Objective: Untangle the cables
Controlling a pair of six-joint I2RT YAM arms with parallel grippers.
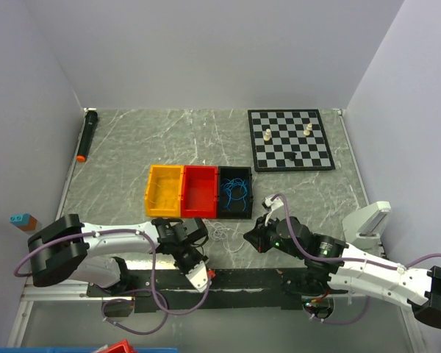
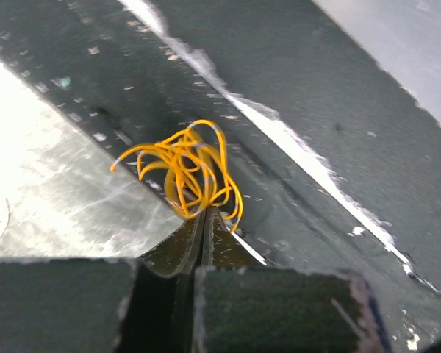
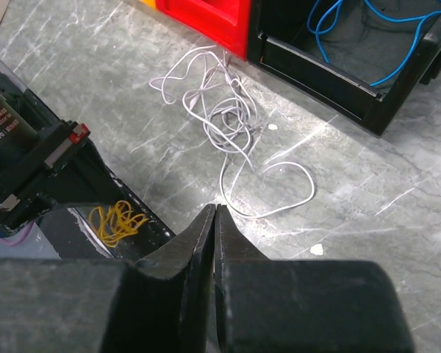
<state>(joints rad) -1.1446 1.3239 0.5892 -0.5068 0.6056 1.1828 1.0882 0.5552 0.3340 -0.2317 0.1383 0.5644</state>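
Only the left wrist view shows this clearly: the left gripper (image 2: 206,215) has its fingers pressed together on the yellow-orange cable (image 2: 187,173). The cable is a curly clump that stands out ahead of the tips, over a dark strip (image 2: 301,88). From above the clump is too small to make out. In the right wrist view the right gripper (image 3: 215,213) is closed, with nothing visible between its fingers, just beside the white cable (image 3: 231,121). That cable lies on the table (image 3: 95,73), its long axis running from the red bin (image 3: 213,18) toward the fingertips. The blue cable (image 3: 353,29) lies in the black bin (image 3: 316,73).
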